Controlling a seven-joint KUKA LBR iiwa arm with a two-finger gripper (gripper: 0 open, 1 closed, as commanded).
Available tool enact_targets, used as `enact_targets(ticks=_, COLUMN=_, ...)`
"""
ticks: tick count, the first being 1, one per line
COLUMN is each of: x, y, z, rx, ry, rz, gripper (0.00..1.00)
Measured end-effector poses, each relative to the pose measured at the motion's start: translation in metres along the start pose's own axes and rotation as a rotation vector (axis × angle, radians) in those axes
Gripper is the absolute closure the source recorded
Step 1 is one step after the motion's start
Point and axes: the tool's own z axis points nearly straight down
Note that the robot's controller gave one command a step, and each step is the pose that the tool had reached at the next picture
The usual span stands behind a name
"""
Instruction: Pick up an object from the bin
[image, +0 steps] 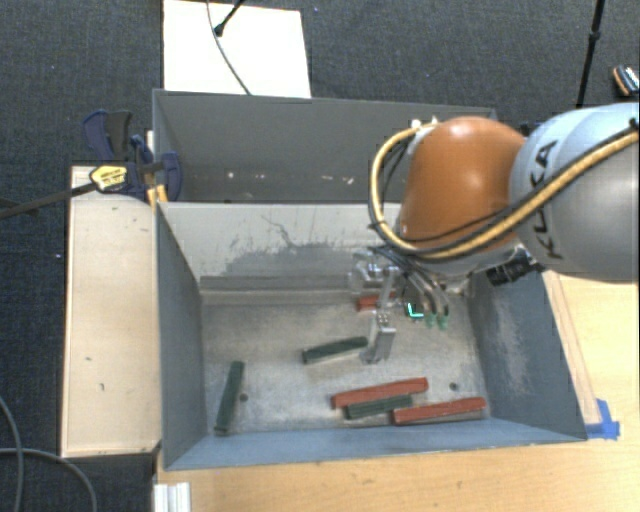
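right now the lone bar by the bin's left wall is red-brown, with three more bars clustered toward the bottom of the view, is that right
Not quite. The camera view shows that the lone bar by the left wall is dark green, not red-brown. The three clustered bars toward the bottom of the view are as you say.

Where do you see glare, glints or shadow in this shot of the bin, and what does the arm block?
Camera view: small bright glints dot the back wall of the bin, and a pale scuffed patch below them catches light; a cyan-green light glows just right of the gripper; the arm's orange cover hides the far right corner; the floor looks evenly lit.
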Motion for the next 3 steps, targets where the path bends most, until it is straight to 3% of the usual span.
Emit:
enact_targets(ticks=1, x=0.018, y=0.019, z=0.140, rx=0.000, ry=0.001, rz=0.101, gripper=0.00)
enact_targets(ticks=2, x=0.016, y=0.018, z=0.136, rx=-0.001, ry=-0.006, rz=0.105, gripper=1.00)
enact_targets(ticks=3, x=0.012, y=0.018, z=-0.010, rx=-0.003, ry=-0.015, rz=0.104, gripper=1.00)
